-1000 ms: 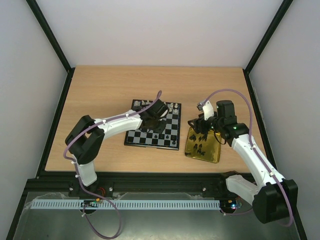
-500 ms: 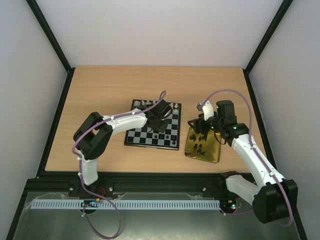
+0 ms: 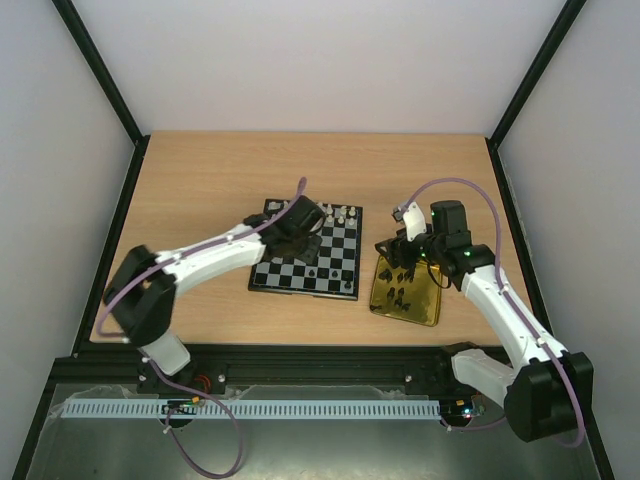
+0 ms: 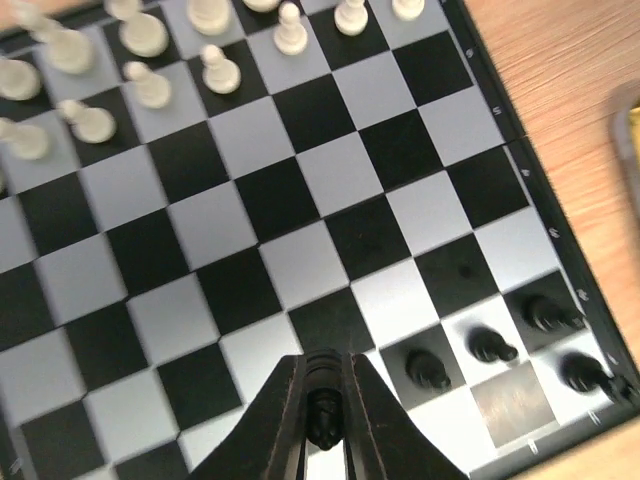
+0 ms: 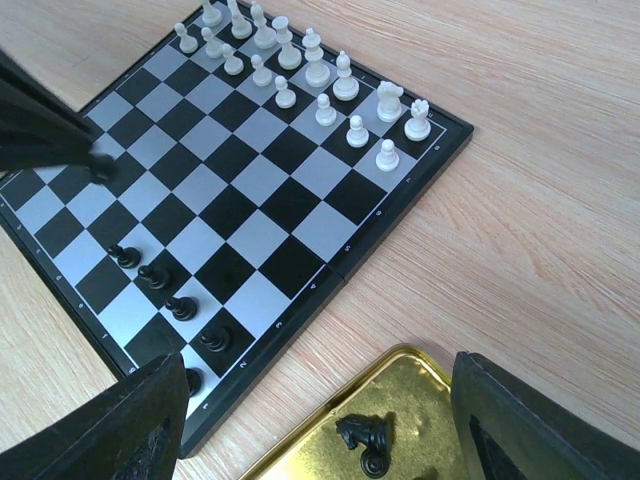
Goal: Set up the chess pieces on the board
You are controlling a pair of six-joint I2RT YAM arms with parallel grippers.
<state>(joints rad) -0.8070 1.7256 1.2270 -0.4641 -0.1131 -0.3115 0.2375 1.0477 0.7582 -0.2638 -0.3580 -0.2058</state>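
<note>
The checkered board (image 3: 300, 287) lies mid-table. White pieces (image 3: 345, 213) stand along its far side, also in the left wrist view (image 4: 215, 70) and the right wrist view (image 5: 315, 70). Several black pawns (image 4: 485, 345) stand in a row near one edge, as the right wrist view (image 5: 165, 290) also shows. My left gripper (image 3: 287, 235) hovers over the board's left half, shut on a small black piece (image 4: 325, 420). My right gripper (image 3: 400, 257) is open and empty above the gold tray (image 3: 410, 310), where a black knight (image 5: 365, 437) lies on its side.
The gold tray's rim (image 5: 300, 440) sits just right of the board's rim (image 5: 380, 245); a few more dark pieces lie in it (image 3: 402, 295). Black rails border the wooden table (image 3: 200, 190) on the left, right and near sides.
My left gripper has moved left across the board, still shut on the black piece. The right arm has not moved.
</note>
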